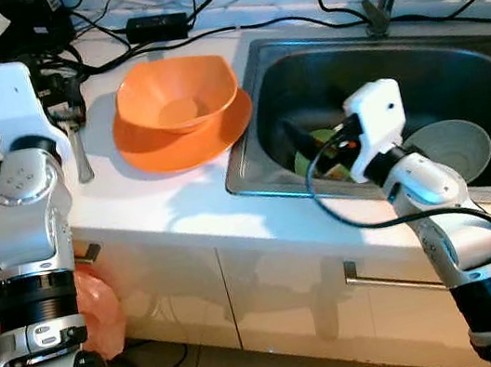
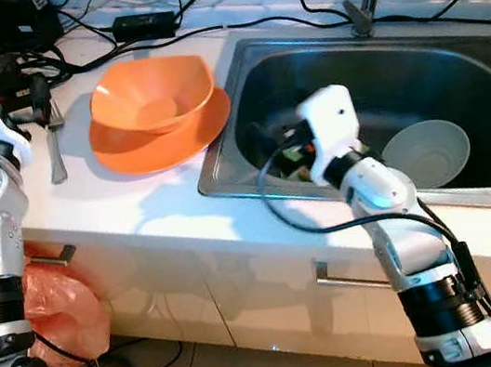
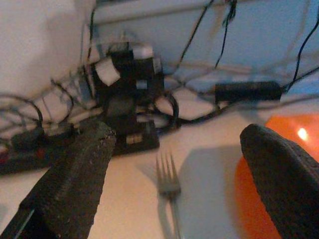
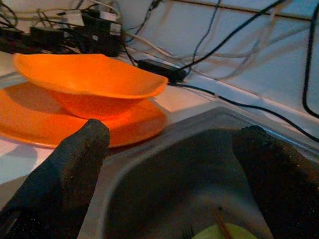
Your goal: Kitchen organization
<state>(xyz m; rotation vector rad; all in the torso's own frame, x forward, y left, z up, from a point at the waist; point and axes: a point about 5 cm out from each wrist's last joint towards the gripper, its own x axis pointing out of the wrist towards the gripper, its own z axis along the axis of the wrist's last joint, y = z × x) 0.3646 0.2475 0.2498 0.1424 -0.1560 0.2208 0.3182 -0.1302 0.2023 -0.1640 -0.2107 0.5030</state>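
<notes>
1. Silver left arm stands raised over the far left of the counter [image 1: 176,216]. The left end effector [image 3: 174,169] has its two fingers spread wide apart, holding nothing, and points roughly level, with a fork [image 3: 168,185] in view ahead.
2. Metal fork lies flat on the counter just beside a tangle of black cables and adapters [image 1: 21,23]. Judgement: light, stiff and thin; lying flat, it will be awkward to pinch, so the handle is the better hold than the tines.
3. Orange bowl [image 1: 176,94] sits nested on an orange plate [image 1: 174,148], near the left rim of the sink [image 1: 251,159]. Judgement: both look like light, rigid plastic with smooth, possibly slippery walls; the bowl's rim is the place to take hold.
4. Right end effector [image 4: 169,164] is held above the left part of the sink basin, fingers wide apart and empty, above something green [image 1: 324,144] with what may be a stick-like utensil; identity unclear.
5. Grey bowl [image 1: 452,149] rests in the basin to the right of that arm, apart from it. Judgement: possibly fragile and wet; grip at the rim.
</notes>
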